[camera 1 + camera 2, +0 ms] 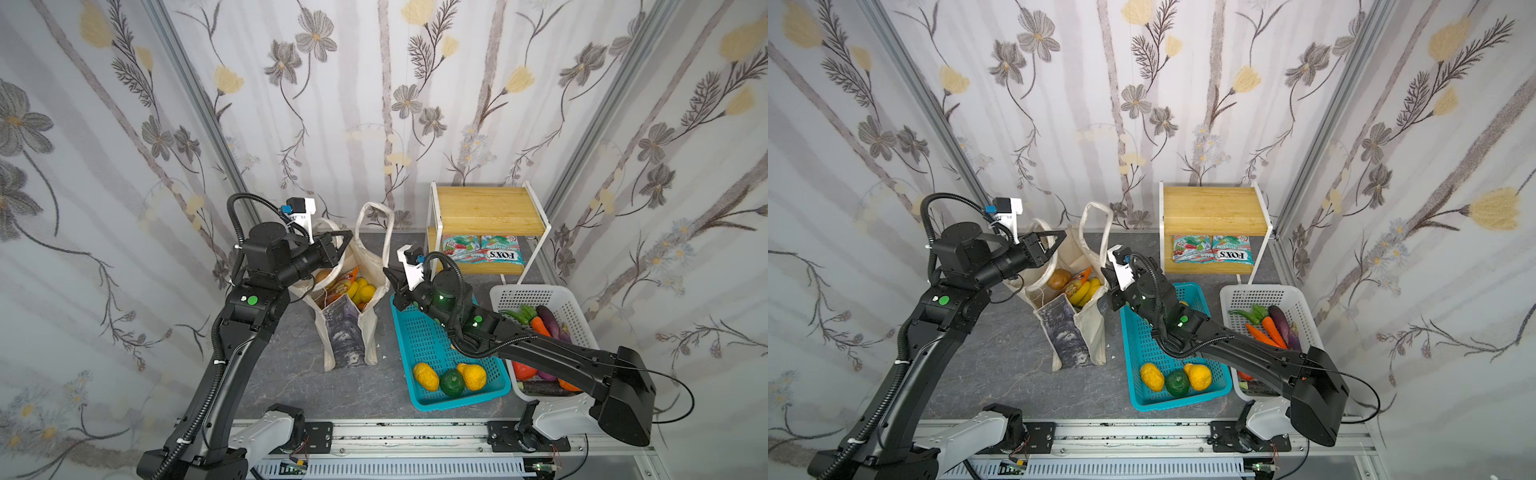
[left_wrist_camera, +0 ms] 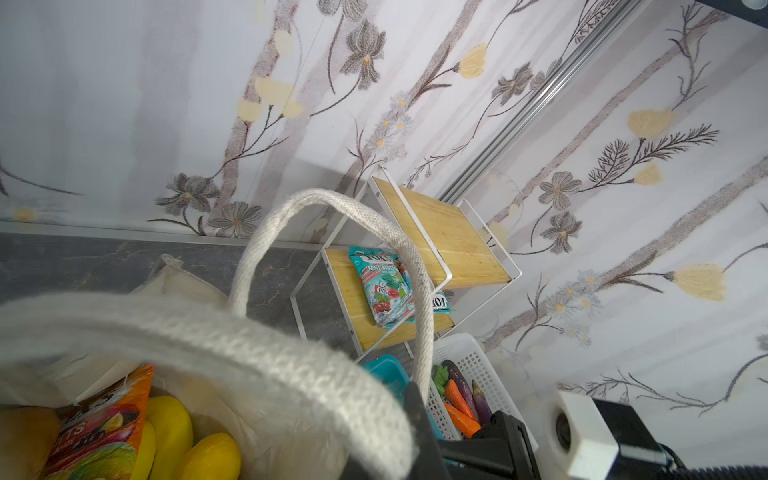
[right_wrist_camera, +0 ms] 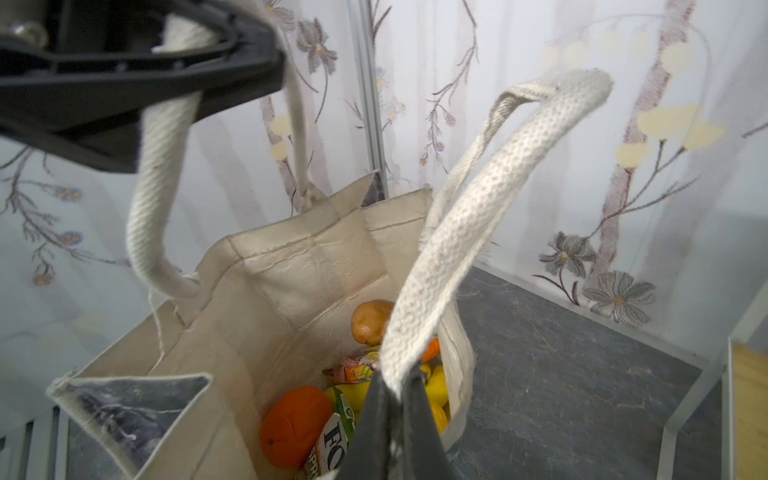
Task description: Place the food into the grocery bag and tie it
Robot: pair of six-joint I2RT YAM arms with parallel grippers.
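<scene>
My left hand (image 1: 348,240) was clenched on one cream strap handle (image 3: 153,199) of the cream canvas tote (image 1: 349,332), and my right hand (image 3: 397,384) on the other strap (image 3: 457,232). Inside lay yellow bananas (image 1: 358,289), a round orange (image 3: 295,424) and a glossy packet (image 3: 330,440) reading "FO". The teal packets (image 1: 502,254) on the wooden shelf (image 1: 486,208) read "FOX'S".

Grocery bag (image 1: 370,332): cream canvas, with a side panel printed in smudged grey-black. Strap handles (image 3: 478,208): cream, woven.

Inside the bag:
- banana bunch (image 1: 1084,291): yellow
- orange (image 3: 295,424): orange
- bulb (image 3: 370,322): brown
- snack packet (image 2: 104,424): glossy orange and green

Counter (image 1: 291,374): dark grey, marbled with pale veins.

Mesh basket (image 1: 536,295) at the counter's right edge: white. Adjacent mesh basket (image 1: 424,345): teal.

Shelf (image 1: 486,208) in the far right corner: pale wood boards, white frame.

Walls (image 1: 374,104): white, patterned with grey and pale yellow flowers.
</scene>
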